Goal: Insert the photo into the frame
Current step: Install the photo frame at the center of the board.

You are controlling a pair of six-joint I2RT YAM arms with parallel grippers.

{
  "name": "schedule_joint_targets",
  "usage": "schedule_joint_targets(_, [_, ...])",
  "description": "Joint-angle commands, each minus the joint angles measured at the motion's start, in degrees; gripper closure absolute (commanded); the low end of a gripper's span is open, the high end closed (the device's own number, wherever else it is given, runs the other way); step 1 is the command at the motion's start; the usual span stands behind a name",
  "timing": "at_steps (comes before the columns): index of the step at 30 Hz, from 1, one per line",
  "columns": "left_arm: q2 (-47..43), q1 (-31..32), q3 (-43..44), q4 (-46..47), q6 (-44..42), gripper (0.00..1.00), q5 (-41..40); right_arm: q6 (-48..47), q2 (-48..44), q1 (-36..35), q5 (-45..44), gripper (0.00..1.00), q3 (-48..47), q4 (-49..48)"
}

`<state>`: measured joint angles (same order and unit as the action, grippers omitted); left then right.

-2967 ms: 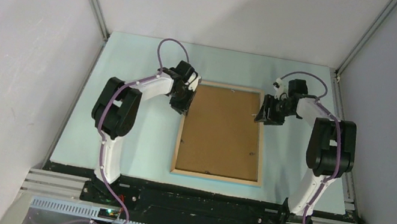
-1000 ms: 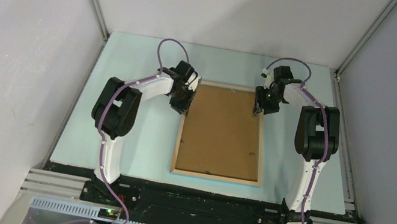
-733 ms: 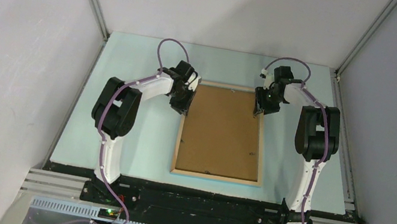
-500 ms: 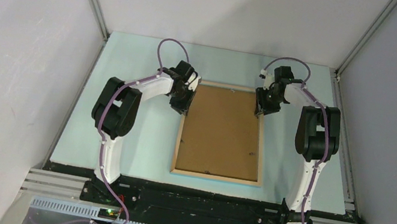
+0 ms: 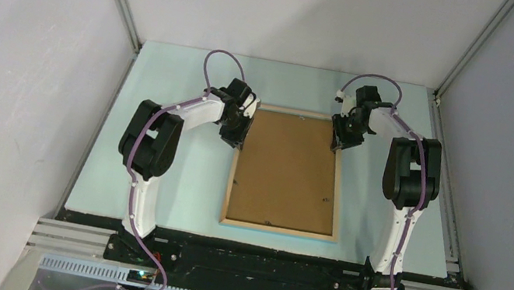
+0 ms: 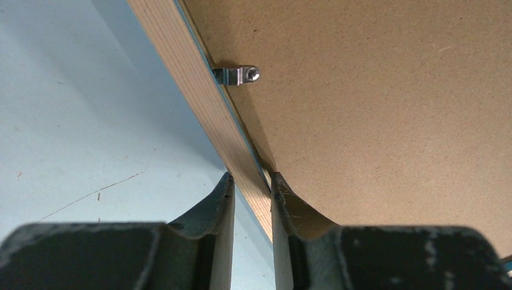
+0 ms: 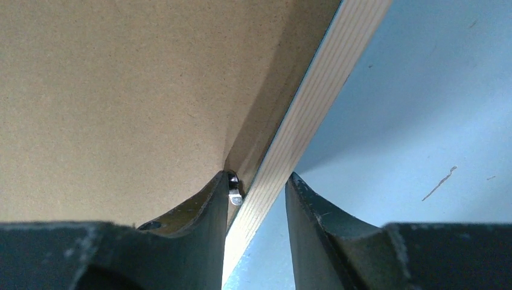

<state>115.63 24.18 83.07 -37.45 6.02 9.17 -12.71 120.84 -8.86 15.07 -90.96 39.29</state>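
the frame (image 5: 279, 229) lies back-up in the middle of the pale blue table (image 5: 185, 180), its light wood rails showing and a plain brown backing board (image 5: 287, 170) seated inside them. the photo is nowhere in sight; whether it sits under the board i cannot tell. so from here the loading looks either done or hidden, and what seems left is securing or turning the frame over.

the left gripper (image 5: 236, 140) is pinching the left rail near the far corner, a finger pressed on each side of the wood, just short of a metal tab (image 6: 238, 75) turned over the board. the right gripper (image 5: 336, 144) straddles the right rail opposite, its inner finger against another tab (image 7: 234, 192) and its outer finger just beside the wood; i cannot tell if it is clamping yet.

bare table shows on both sides of the frame and beyond its far edge. the near edge lies close to the table's front lip. the arms have the enclosure walls near behind them.
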Motion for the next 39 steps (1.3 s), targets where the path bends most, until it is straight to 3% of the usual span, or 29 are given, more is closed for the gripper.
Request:
schedule_joint_targets(1, [-0.4, 0.1, 0.5, 1.5, -2.1, 1.00, 0.3, -3.0, -1.6, -1.0, 4.5, 0.62, -0.8, 6.4])
schedule_joint_targets(15, [-1.0, 0.1, 0.0, 1.5, -2.1, 1.00, -0.5, -5.6, -0.9, -0.4, 5.0, 0.50, -1.8, 8.7])
schedule_joint_targets(23, [-1.2, 0.1, -0.2, 1.5, -2.2, 1.00, -0.6, -6.5, -0.9, 0.6, 5.5, 0.49, -2.0, 9.5])
schedule_joint_targets(39, [-1.6, -0.5, -0.9, 1.6, -2.2, 1.00, -0.4, -3.4, 0.2, 2.1, 7.3, 0.64, -3.4, 7.7])
